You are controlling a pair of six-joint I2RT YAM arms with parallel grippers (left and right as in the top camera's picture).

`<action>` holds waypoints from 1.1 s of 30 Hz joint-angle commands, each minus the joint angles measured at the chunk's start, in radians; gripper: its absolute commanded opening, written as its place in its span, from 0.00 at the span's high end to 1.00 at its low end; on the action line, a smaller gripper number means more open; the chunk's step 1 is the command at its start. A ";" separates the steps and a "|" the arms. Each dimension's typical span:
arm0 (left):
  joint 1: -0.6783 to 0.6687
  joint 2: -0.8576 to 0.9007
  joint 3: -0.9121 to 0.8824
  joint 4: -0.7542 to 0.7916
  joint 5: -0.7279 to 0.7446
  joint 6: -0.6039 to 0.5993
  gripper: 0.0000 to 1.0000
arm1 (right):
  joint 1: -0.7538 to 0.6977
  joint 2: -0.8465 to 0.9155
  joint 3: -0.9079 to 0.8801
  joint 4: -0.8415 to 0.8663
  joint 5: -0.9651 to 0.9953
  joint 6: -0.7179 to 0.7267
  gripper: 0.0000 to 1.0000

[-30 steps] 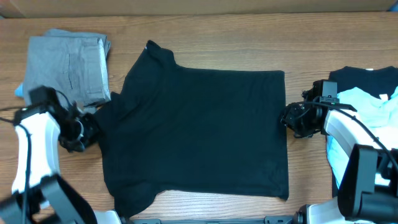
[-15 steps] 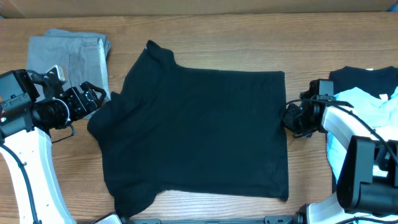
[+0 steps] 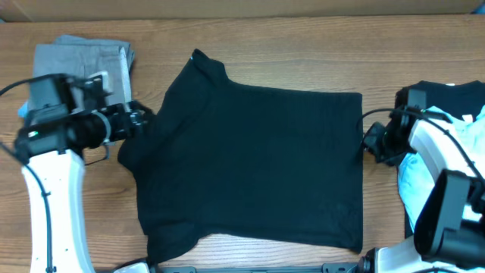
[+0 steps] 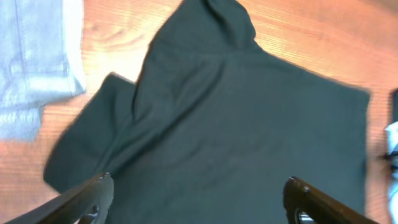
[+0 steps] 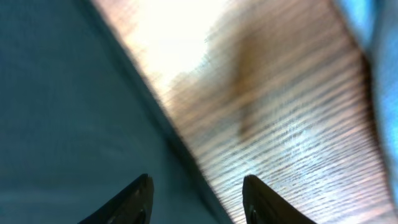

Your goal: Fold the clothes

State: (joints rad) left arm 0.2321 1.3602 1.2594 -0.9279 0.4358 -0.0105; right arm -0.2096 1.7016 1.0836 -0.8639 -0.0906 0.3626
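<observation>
Black T-shirt (image 3: 250, 159) lay flat mid-worktop (image 3: 303, 61); its right hem ran between the parted, empty fingers of the right gripper (image 3: 369, 142); the left gripper (image 3: 140, 119), spread wide, hovered over its left sleeve; grey shirt (image 3: 83, 76) folded at the far-left corner; light-blue shirt (image 3: 455, 125) at the right edge.

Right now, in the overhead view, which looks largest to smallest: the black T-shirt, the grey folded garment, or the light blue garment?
1. black T-shirt, by far the largest
2. grey folded garment
3. light blue garment

The last two are partly covered, and the blue one is cut off at the edge, so their order is unsure.
</observation>
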 commanded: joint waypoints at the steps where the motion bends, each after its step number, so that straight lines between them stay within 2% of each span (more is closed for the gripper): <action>1: -0.097 0.026 0.013 0.055 -0.166 0.056 0.07 | -0.001 -0.108 0.127 -0.026 -0.061 0.000 0.49; 4: -0.158 0.079 0.013 0.157 -0.188 0.056 0.09 | 0.013 -0.149 0.194 -0.035 -0.176 -0.001 0.48; 8: -0.187 0.204 0.013 0.302 -0.159 0.055 0.26 | 0.059 -0.163 0.218 -0.016 -0.290 -0.002 0.48; 12: -0.187 0.374 0.013 0.479 -0.038 0.028 0.43 | 0.116 -0.161 0.217 -0.016 -0.289 -0.019 0.48; 20: -0.187 0.632 0.013 0.780 0.094 -0.179 0.50 | 0.138 -0.154 0.212 0.003 -0.256 -0.019 0.45; 23: -0.187 0.700 0.013 0.802 0.093 -0.208 0.52 | 0.138 -0.140 0.212 0.004 -0.213 -0.019 0.43; 27: -0.186 0.758 0.013 0.798 0.059 -0.208 0.63 | 0.138 -0.115 0.212 0.032 -0.171 -0.019 0.42; 30: -0.186 0.767 0.013 0.761 -0.050 -0.230 0.66 | 0.138 -0.078 0.212 0.079 -0.145 -0.019 0.42; 33: -0.185 0.767 0.013 0.661 -0.226 -0.325 0.72 | 0.138 -0.019 0.212 0.127 -0.146 -0.018 0.42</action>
State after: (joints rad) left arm 0.0448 2.1036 1.2839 -0.1986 0.4236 -0.2424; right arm -0.0704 1.6356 1.2938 -0.7570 -0.2646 0.3504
